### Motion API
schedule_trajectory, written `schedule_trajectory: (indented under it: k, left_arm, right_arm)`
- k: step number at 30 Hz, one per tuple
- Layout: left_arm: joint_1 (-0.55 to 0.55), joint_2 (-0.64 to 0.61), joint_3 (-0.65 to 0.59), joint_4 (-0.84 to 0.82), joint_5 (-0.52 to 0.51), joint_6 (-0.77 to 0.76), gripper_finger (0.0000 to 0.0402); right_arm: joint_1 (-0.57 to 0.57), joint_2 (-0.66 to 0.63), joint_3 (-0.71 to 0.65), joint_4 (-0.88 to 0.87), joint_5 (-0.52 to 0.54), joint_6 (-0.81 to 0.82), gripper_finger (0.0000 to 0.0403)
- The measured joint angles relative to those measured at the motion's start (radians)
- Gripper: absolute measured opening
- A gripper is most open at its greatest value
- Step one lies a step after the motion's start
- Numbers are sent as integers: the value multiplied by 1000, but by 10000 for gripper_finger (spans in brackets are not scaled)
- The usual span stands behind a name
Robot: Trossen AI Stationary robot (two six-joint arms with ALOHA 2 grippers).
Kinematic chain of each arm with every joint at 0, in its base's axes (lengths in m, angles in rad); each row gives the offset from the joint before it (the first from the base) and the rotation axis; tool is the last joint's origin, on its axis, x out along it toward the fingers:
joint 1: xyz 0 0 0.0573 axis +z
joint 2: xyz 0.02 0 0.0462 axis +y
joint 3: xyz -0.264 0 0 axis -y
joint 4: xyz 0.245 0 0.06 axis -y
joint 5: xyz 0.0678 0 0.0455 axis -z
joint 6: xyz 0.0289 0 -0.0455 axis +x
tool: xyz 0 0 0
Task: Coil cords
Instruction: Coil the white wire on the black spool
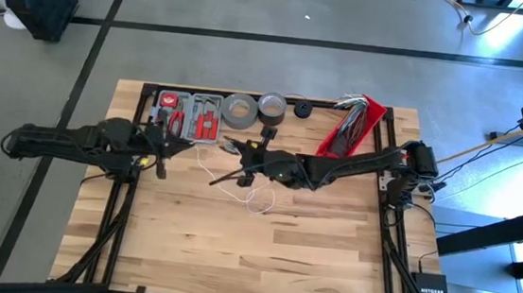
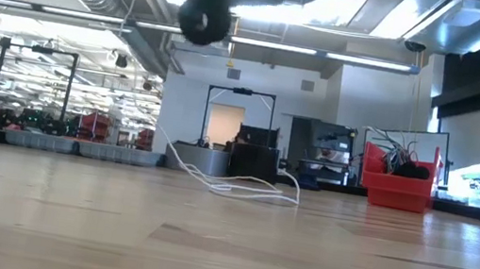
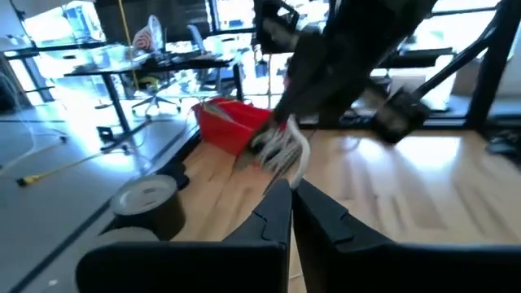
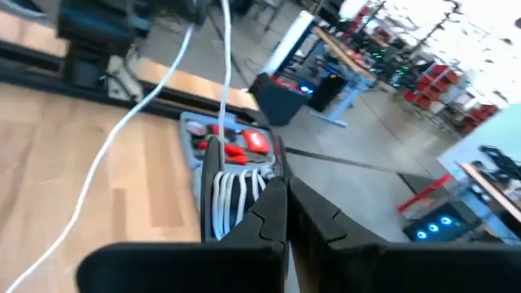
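Pinching several loops of the thin white cord (image 4: 232, 195) between closed fingers, the right gripper (image 1: 224, 177) hangs above the middle of the table (image 1: 233, 258), just in front of the grey tool tray (image 1: 188, 114). In the right wrist view the loops lie side by side against its dark fingers (image 4: 273, 213), and two strands run up and away from them over the wood. The rest of the cord (image 1: 255, 197) lies in loose curls on the table just below that gripper, well in front of the tray. The left gripper (image 1: 160, 141) sits beside the tray's front edge with its fingers (image 3: 281, 213) pressed together, the white cord pinched between them. Next to the tray along the back edge stand two tape rolls (image 1: 240, 110) and a red bin (image 1: 351, 126).
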Motion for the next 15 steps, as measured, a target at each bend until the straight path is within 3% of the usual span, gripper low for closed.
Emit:
schedule_trajectory:
  k: [7, 15]
  left_arm:
    - [-1, 29, 0, 51, 28, -57, 1]
    - [-6, 199, -23, 241, 91, -102, 1]
  right_arm:
    - [-16, 42, 0, 44, -35, 4, 5]
    - [-41, 77, 1, 124, -44, 54, 5]
